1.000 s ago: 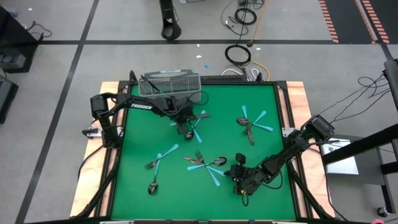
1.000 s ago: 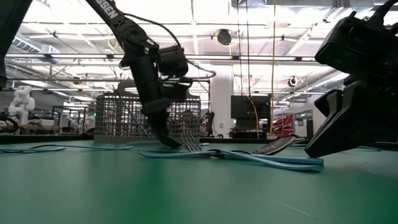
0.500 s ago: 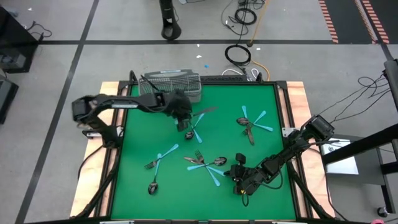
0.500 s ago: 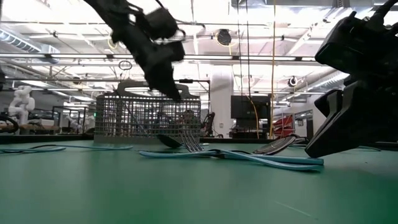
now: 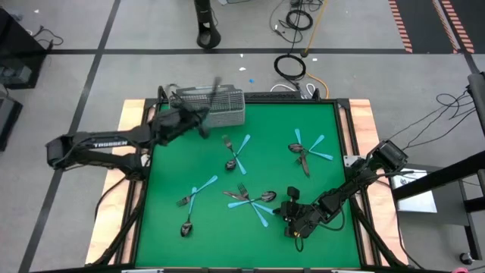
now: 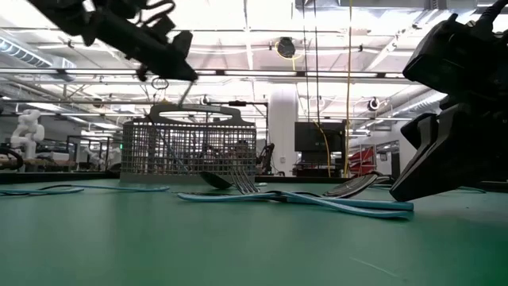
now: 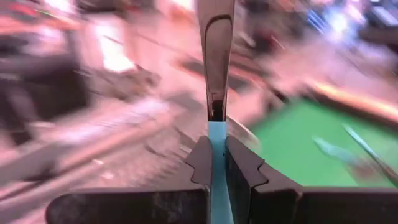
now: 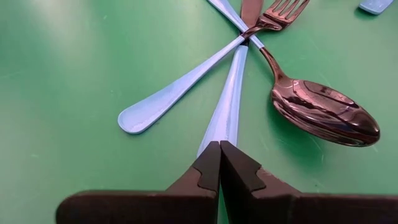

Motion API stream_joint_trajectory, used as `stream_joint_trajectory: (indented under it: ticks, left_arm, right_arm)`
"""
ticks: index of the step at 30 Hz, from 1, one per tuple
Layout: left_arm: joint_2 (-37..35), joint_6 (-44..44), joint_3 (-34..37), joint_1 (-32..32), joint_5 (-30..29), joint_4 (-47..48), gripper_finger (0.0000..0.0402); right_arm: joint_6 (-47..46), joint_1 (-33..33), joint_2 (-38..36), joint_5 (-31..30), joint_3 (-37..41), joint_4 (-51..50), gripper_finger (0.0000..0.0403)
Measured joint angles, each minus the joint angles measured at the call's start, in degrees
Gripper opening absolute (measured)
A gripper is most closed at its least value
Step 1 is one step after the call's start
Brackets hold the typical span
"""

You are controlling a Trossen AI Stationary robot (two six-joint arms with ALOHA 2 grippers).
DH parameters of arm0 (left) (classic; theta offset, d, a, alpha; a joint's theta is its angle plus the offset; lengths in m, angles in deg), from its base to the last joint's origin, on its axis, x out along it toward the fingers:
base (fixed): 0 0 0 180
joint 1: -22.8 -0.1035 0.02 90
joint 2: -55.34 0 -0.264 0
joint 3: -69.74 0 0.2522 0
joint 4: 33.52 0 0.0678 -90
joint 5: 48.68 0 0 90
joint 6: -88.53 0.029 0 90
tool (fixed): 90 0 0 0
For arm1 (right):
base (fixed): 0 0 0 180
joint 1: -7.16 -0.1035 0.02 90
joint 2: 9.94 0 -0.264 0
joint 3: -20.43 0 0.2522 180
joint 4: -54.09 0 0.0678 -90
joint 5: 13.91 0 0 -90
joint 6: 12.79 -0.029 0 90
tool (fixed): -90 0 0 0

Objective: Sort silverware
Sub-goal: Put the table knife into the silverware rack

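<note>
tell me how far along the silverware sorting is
Early. The grey wire-mesh basket already holds some pieces. The left gripper is shut on a blue-handled utensil over that basket. About a dozen blue-handled and dark metal forks and spoons lie on the green mat. The right gripper waits shut.

A wire-mesh basket (image 5: 211,105) stands on the green mat (image 5: 167,205).

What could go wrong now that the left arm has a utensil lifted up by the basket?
The left gripper pinches only the handle of the blue-handled utensil, so it could pivot or slip before reaching the wire basket. Its long metal end sticks far out and might catch the basket's rim or handle. The right gripper, shut, rests low among the crossed blue handles and could nudge that pile.
</note>
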Motion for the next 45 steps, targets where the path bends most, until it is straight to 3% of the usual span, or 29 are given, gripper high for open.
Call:
stream_joint_trajectory:
  ticks: [5, 12, 30, 38, 45]
  left_arm:
    - [0.8, -1.3, 5.4, -0.5, -12.7, -15.8, 0.0018]
    - [6.0, -4.6, 8.4, -3.1, -20.3, -24.5, 0.0018]
    - [16.2, -5.5, 8.4, -7.5, -20.6, -25.7, 0.0018]
    - [16.7, -8.0, 8.3, -7.9, -20.6, -25.2, 0.007]
    - [16.7, -7.5, 8.3, -7.5, -19.5, -25.6, 0.0078]
  right_arm:
    - [0.1, 0.0, 0.0, 0.0, 0.0, 0.4, 0.0]
    - [0.3, 0.1, 0.0, -0.1, 0.0, 0.6, 0.0]
    - [0.7, 0.1, 0.0, -0.1, 0.0, 0.7, 0.0]
    - [0.7, 0.1, 0.0, 0.0, 0.0, 0.7, 0.0]
    - [0.7, 0.1, 0.0, 0.0, 0.0, 0.7, 0.0]
